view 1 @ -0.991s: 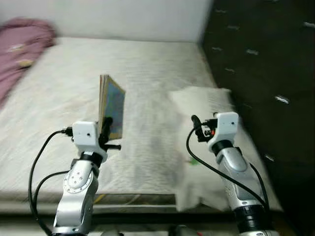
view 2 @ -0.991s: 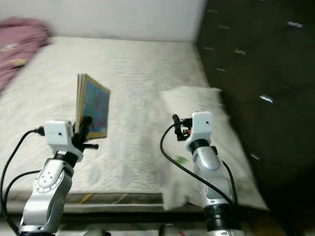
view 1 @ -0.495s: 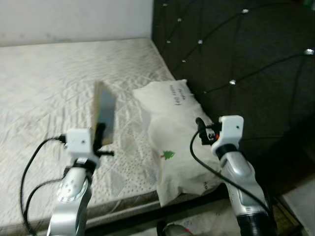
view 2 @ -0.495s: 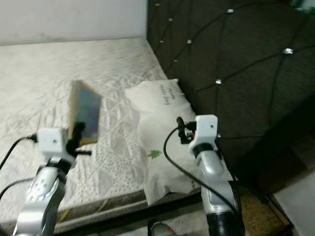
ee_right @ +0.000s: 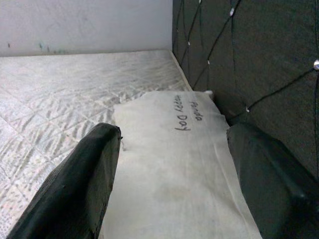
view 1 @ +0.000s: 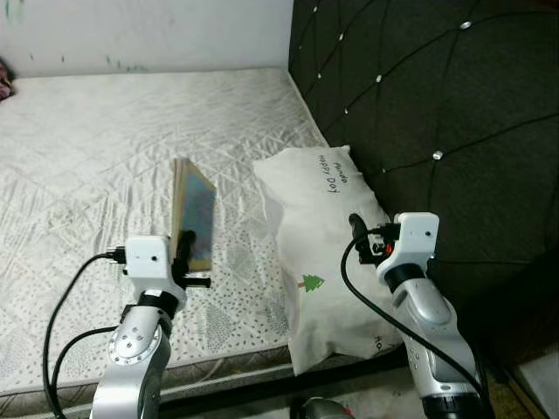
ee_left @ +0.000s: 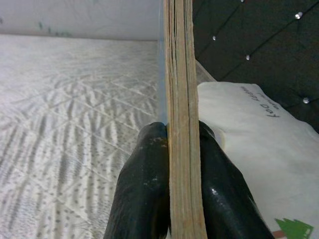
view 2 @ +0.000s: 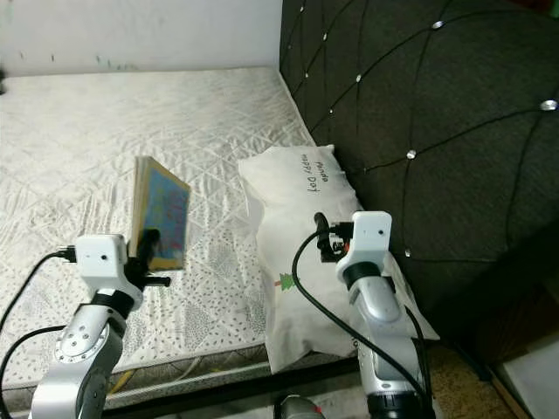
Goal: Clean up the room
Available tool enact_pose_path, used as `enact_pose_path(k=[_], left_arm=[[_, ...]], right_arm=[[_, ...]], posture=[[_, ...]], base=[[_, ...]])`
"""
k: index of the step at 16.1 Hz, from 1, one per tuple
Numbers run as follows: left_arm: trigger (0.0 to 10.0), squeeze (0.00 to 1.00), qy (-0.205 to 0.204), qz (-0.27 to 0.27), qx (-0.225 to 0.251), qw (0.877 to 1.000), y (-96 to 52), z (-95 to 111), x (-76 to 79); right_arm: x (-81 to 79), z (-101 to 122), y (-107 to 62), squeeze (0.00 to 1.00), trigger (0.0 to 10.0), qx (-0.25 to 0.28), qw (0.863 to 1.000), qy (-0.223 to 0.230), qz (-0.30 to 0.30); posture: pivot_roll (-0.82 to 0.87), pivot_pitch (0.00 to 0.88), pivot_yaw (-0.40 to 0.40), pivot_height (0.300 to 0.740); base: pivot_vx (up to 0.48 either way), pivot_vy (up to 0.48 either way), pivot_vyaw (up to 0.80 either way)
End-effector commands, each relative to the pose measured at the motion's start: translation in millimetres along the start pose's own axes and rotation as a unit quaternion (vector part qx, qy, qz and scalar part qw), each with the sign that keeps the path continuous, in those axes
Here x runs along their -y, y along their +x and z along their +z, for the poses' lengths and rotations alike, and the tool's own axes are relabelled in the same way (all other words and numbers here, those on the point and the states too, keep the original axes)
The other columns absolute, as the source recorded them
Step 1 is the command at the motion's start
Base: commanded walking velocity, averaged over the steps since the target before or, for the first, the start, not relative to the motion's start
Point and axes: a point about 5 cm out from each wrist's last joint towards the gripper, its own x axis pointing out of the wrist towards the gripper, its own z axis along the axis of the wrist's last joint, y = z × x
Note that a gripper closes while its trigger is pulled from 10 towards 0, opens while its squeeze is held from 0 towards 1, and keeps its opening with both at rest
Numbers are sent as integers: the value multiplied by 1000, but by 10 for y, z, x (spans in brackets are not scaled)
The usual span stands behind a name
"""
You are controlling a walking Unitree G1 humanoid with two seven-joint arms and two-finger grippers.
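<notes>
Ahead of me lies the wide bed with its white quilted mattress cover (view 1: 105, 140), running back to a pale wall. Along its right side stands the dark tufted headboard studded with shiny buttons (view 1: 437, 96), filling the upper right of both eye views.

Against that headboard rests the white rectangular pillow with black handwriting and a small green tree print (view 1: 327, 236), lying lengthwise near the mattress edge.

My left hand (view 1: 185, 249) is raised over the near part of the mattress, clamped on the thin book with a blue patterned cover and tan page edges (view 1: 194, 214). I see the book standing upright on its edge, held at its lower end, just left of the pillow and apart from it. From the left wrist view, my black fingers (ee_left: 144, 199) press both faces of the book (ee_left: 180, 99), with the page edges facing the camera.

My right hand (ee_right: 169, 169) hovers above the pillow (ee_right: 169, 149), its two fingers spread wide apart with nothing between them, the headboard just beside it.
</notes>
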Motion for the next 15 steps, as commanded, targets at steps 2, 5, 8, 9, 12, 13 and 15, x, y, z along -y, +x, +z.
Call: enact_pose_path(k=[2,5,8,9,12,13,15], left_arm=[[10000,0,1,-6,25,1000,4,134,30],[10000,0,-5,-6,21,1000,7,140,35],[10000,0,-8,-2,21,1000,13,148,35],[10000,0,-8,-1,21,1000,15,149,35],[10000,0,-7,2,22,1000,24,159,26],[10000,0,-6,2,24,1000,28,164,24],[10000,0,-9,7,27,1000,45,183,5]], right_arm=[[39,36,-33,0,10000,2,1000,3,-8],[46,43,-45,0,10000,-2,1000,3,-8],[43,46,-42,0,10000,-4,1000,3,-4],[42,45,-40,0,10000,-5,1000,3,-3],[33,44,-42,0,10000,-7,1000,3,0],[36,44,-41,0,10000,-9,1000,0,-1],[42,46,-38,0,10000,-8,1000,3,-1]], posture=[[-9,64,-9,740],[-13,69,-13,727],[-10,70,-16,689],[-9,70,-16,674],[-10,69,-16,644],[-10,69,-17,639],[-9,69,-18,639]], base=[[0,0,0],[0,0,0],[0,0,0],[0,0,0],[0,0,0],[0,0,0],[0,0,0]])
